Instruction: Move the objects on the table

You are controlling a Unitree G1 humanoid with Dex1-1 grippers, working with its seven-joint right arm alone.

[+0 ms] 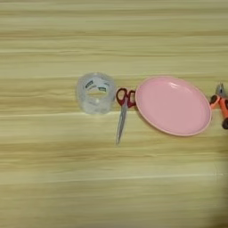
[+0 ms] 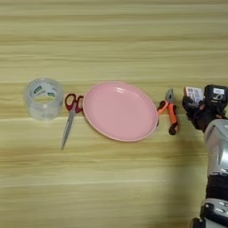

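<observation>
The right arm (image 2: 217,151) is only caught in the right eye view, coming up from about 5 o'clock along the right edge. The silver forearm is seen rising nearly straight toward 12 o'clock, with a dark joint band partway up and another dark section near the bottom corner. It's topped by the black right gripper (image 2: 198,104), which sits at roughly 3 o'clock in the picture and is angled a bit toward 11 o'clock. A white label is seen on its upper part. How the fingers are set can't really be made out.
</observation>
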